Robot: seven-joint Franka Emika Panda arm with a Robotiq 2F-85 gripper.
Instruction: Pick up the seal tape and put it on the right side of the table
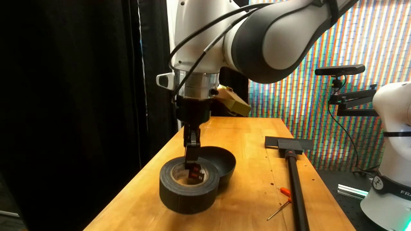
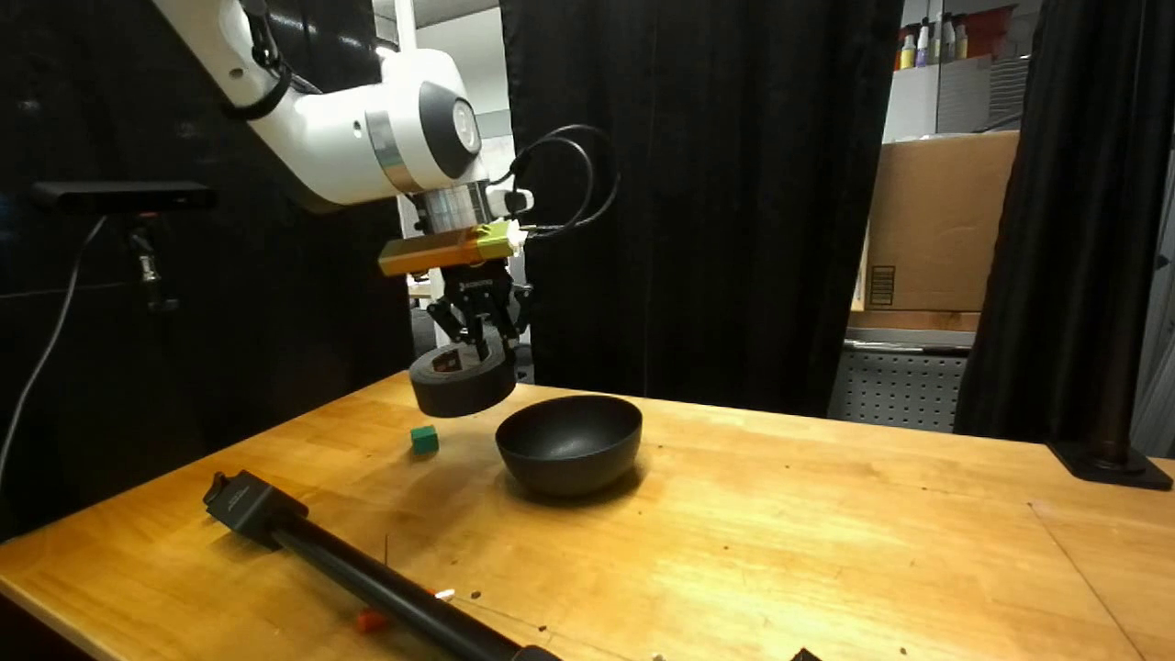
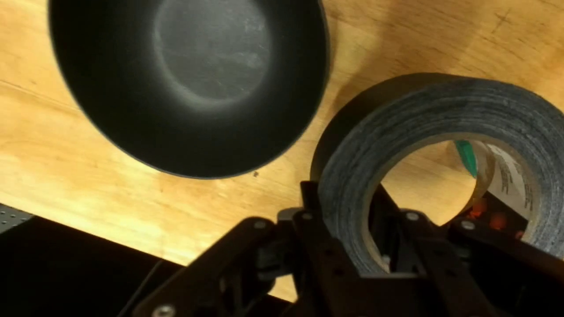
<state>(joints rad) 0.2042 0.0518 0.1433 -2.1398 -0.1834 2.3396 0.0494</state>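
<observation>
The seal tape, a thick dark-grey ring, hangs in the air above the wooden table. It also shows raised off the table in an exterior view. My gripper is shut on the tape's ring wall, with one finger inside the centre hole and one outside. The wrist view shows the fingers on both sides of the wall of the tape. The tape is slightly tilted. Part of its wall is hidden by the fingers.
A black bowl stands on the table beside the raised tape; it also shows in the wrist view. A long black T-shaped tool lies along one side. Orange-handled tools lie by it. A green block sits below the tape.
</observation>
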